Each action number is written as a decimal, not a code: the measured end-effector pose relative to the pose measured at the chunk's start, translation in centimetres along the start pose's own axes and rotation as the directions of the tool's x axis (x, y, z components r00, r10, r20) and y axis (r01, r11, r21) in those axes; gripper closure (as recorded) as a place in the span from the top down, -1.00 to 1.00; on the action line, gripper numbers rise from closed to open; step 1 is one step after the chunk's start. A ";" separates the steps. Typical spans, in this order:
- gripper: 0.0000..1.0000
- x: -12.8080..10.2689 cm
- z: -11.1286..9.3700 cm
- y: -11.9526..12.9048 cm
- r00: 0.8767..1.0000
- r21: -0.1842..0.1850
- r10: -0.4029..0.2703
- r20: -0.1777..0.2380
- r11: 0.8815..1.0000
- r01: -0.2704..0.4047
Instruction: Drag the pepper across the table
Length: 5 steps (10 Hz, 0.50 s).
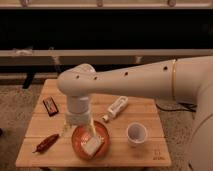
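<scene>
The pepper (46, 143), a slim dark-red chili, lies near the front left corner of the light-wood slatted table (125, 152). My arm reaches in from the right. My gripper (79, 131) hangs down over the left part of an orange bowl (105, 136), to the right of the pepper and apart from it. Its fingers stand apart and hold nothing.
The bowl holds a pale block (92, 146). A white cup (136, 133) stands to the bowl's right. A white bottle (116, 108) lies on its side mid-table. A flat dark-brown bar (50, 106) lies at the back left. A logo mark (157, 152) is at the front right corner.
</scene>
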 end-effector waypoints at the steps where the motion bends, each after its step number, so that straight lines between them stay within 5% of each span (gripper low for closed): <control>1: 0.51 -0.8 -0.2 1.3 0.999 -0.012 -0.012 0.049 1.000 0.012; 5: 0.51 -3.5 0.1 7.7 0.971 0.009 -0.060 0.233 0.998 0.060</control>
